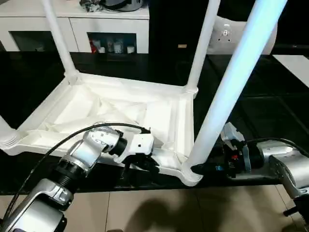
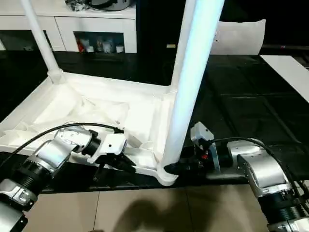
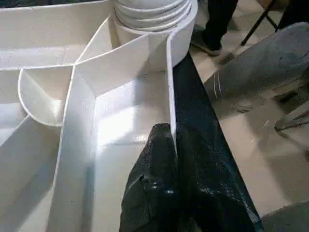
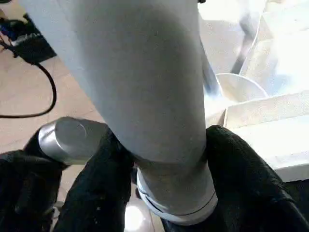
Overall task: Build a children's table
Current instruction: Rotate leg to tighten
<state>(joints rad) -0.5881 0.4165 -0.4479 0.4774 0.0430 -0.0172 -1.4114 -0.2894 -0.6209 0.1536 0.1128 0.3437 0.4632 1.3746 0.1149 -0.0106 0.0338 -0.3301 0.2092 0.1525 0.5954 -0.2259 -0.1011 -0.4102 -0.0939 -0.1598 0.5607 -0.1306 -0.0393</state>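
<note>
White plastic rectangular tabletop (image 1: 120, 111) lies upside down, ribbed underside up, on the black-covered bench (image 1: 260, 106), its near rim at the bench edge. Long tapered white round legs stand in the corner sockets: far-left leg (image 1: 58, 36), far-right leg (image 1: 203, 46), near-right leg (image 1: 231, 87). At picture left a further corner socket (image 1: 7, 137) shows.

Left end effector (image 3: 166, 183): black fingers pressed together, pinching the thin near rim of the tabletop.

Right end effector (image 4: 169, 169): fingers closed around the near-right leg's base, touching it just above its socket.

Behind the bench, a white cabinet with glass doors (image 1: 96, 29).
</note>
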